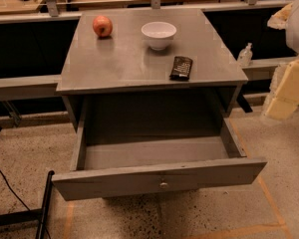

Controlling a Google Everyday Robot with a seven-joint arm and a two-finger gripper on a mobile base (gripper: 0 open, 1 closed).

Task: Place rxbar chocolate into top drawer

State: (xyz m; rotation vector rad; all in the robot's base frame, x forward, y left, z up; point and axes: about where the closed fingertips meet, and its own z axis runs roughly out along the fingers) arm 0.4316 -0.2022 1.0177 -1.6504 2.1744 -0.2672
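The rxbar chocolate (181, 67) is a small dark flat bar. It lies on top of the grey cabinet (119, 63) near its front right corner, in front of the white bowl. The top drawer (154, 176) is pulled wide open towards me. Its small round metal knob (163, 185) sits at the centre of the front panel, and its grey floor (149, 153) is bare. My gripper (288, 88) shows as pale yellow parts below the white arm at the right edge of the view. It is right of the cabinet, apart from the bar, and holds nothing that I can see.
A red apple (102, 26) sits at the back left of the cabinet top and a white bowl (158, 34) at the back middle. A small clear bottle (245, 54) stands on a rail to the right. A black bar (44, 203) leans at the lower left. Workbenches run behind.
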